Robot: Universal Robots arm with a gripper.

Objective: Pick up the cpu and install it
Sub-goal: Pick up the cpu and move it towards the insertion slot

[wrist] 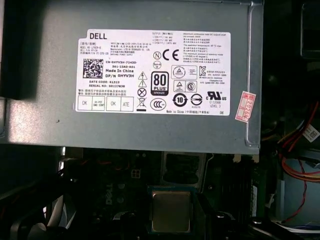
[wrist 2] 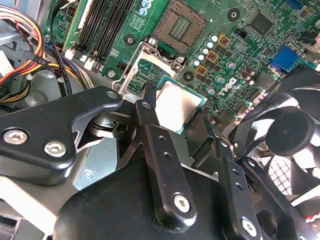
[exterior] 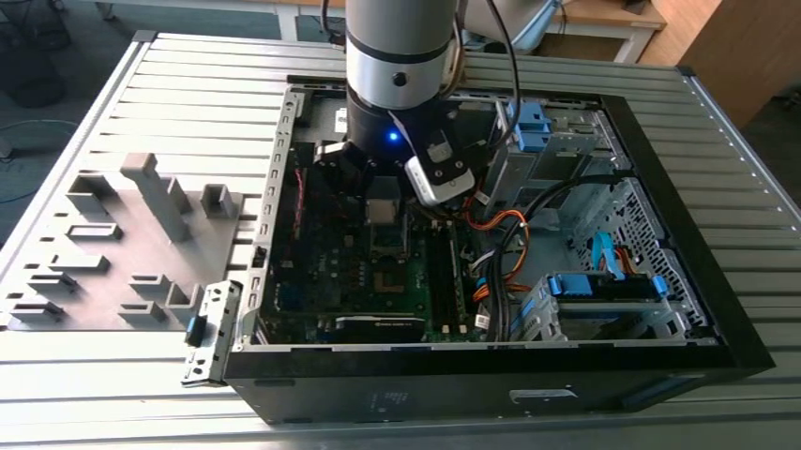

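Note:
The cpu [wrist 2: 177, 104] is a small square chip with a dull silvery top and a pale edge. It hangs above the green motherboard [wrist 2: 240, 45], and my gripper [wrist 2: 176, 114] is shut on it, with black fingers [wrist 2: 149, 117] at two opposite edges. In the first wrist view the cpu [wrist: 171, 212] sits just below the power-supply box. Beyond the chip lies the open cpu socket [wrist 2: 180, 26] with its metal frame [wrist 2: 145, 67] raised. In the exterior view the arm reaches down into the open computer case, the gripper [exterior: 385, 208] low over the motherboard [exterior: 375, 281].
A grey power-supply box [wrist: 150, 75] with a white label stands close by the gripper. A black fan [wrist 2: 285, 135], memory slots [wrist 2: 107, 25] and orange and red cables [exterior: 501, 230] crowd the case. Blue drive brackets [exterior: 601, 286] sit at the exterior view's right, a grey tray [exterior: 126, 244] of blocks at its left.

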